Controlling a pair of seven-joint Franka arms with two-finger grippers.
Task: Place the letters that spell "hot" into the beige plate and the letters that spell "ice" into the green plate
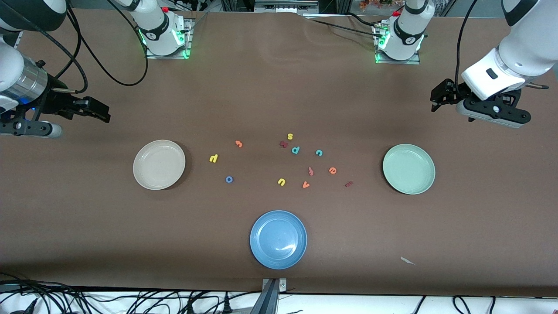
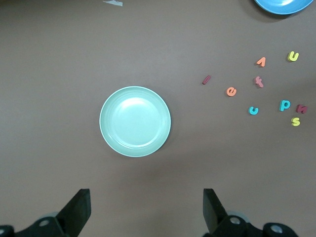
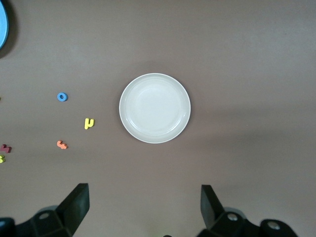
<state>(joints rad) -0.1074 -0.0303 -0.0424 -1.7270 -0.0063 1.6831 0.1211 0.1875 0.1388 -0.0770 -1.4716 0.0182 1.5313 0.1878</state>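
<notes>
The letters lie loose on the brown table (image 1: 279, 100), scattered between the two side plates and farther from the front camera than the blue plate (image 1: 278, 239). For "hot": the yellow h (image 1: 213, 158) and the blue o (image 1: 229, 179) sit toward the beige plate (image 1: 159, 164), with the pinkish t over by the orange e. For "ice": the teal c (image 1: 319, 152), the orange e (image 1: 332, 170) and the dark red i (image 1: 348, 184) sit toward the green plate (image 1: 409, 168). Both plates hold nothing yet, so no step of the sorting is done.

The letters look like tiny, flat, feather-light toy pieces, probably foam or soft plastic: nothing fragile, but easy to flick away or tip. My judgement is that each wants a straight-down pinch across its narrowest stroke: the o across its ring, the i across its bar. The c and e have neighbours close by, a teal p (image 1: 295, 150) and the pinkish t (image 1: 311, 171), so fingers could nudge those.

Other decoys are a yellow s (image 1: 290, 136), a yellow u (image 1: 281, 182) and an orange v (image 1: 306, 185).

The left gripper (image 1: 440, 97) hangs, jaws wide apart and holding nothing, over the table at the green plate's end; the right gripper (image 1: 93, 110) does likewise at the beige plate's end. Apart from the letters themselves, no readable writing or brand shows on the table.
</notes>
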